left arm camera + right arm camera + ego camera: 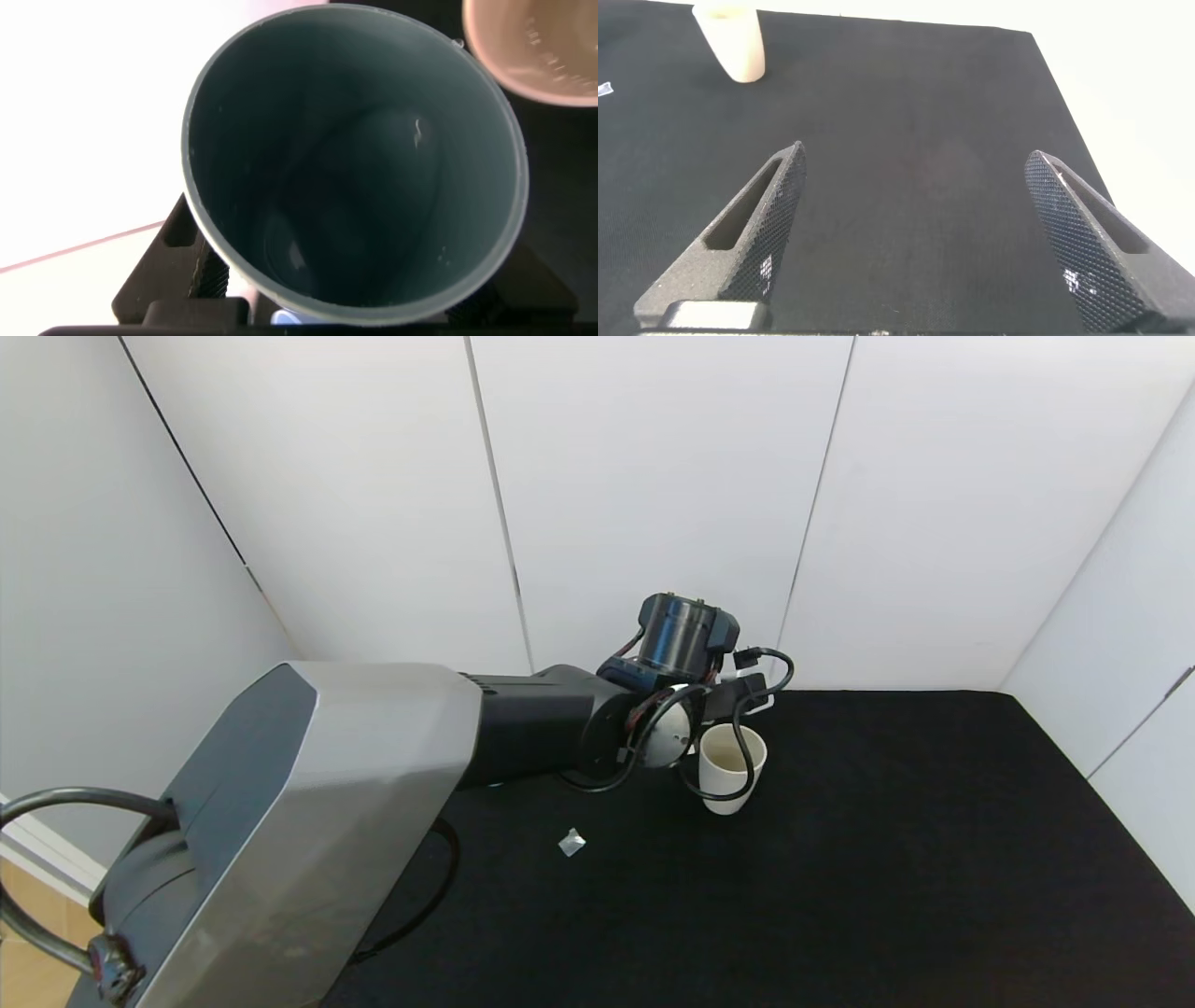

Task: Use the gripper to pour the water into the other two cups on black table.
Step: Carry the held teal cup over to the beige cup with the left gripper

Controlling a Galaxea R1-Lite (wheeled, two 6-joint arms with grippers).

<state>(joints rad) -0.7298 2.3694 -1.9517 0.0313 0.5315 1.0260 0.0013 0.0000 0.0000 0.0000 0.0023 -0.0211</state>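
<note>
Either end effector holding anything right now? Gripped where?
The left end effector holds the teal-green cup, apparently low on its body, tipped beside the cream cup. The right end effector is open and empty.

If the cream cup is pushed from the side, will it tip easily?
Probably yes. The cream cup stands upright, tall, narrowing toward its base, so a high push may topple it. It looks like thin plastic, likely light. The cloth-like black table may resist sliding.
</note>
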